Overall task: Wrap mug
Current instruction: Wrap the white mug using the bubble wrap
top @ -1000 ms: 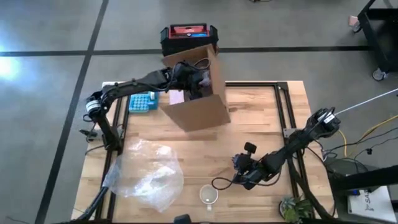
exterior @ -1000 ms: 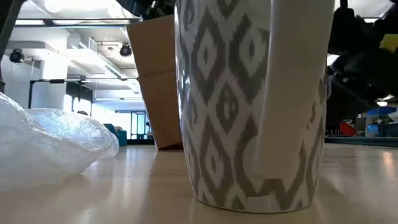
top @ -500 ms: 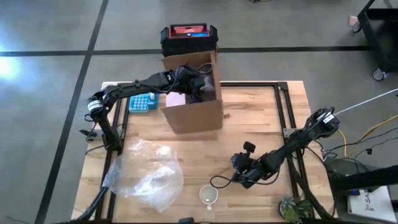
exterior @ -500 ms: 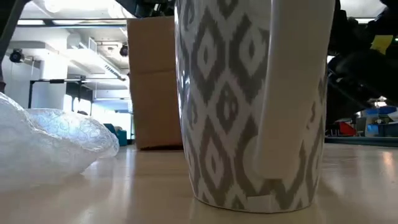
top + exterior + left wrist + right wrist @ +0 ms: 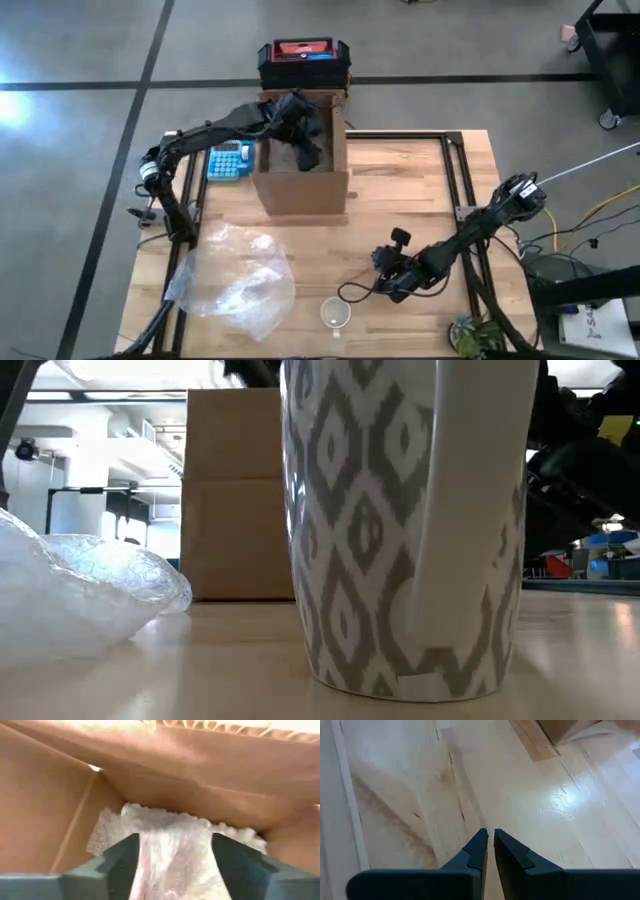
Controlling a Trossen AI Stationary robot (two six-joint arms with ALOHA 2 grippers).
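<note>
The mug [image 5: 337,314], white with a grey diamond pattern [image 5: 400,530], stands upright on the table near the front edge, its handle [image 5: 470,510] toward the low camera. A crumpled sheet of bubble wrap [image 5: 235,280] lies on the near left of the table. An open cardboard box [image 5: 300,175] stands upright at the far middle. My left gripper [image 5: 172,865] reaches down into it, open, with a bubble-wrapped bundle [image 5: 170,840] on the box's floor between its fingers. My right gripper [image 5: 383,287] is shut just right of the mug, low over the wood [image 5: 490,837]. My left gripper's open fingers [image 5: 120,860] stand on either side of the bubble-wrapped bundle inside the box. Whether they touch it, I cannot tell.
A red-and-black case [image 5: 303,58] sits on the floor behind the box. A blue object [image 5: 229,162] lies left of the box. Black frame rails [image 5: 455,170] run along the table's edges. A small plant [image 5: 470,335] stands at the near right corner.
The box, which stood tilted and turned askew, has swung round and settled square and upright, a little farther toward the table's left edge. My left gripper has moved with it toward the far left, staying inside the box's opening.
</note>
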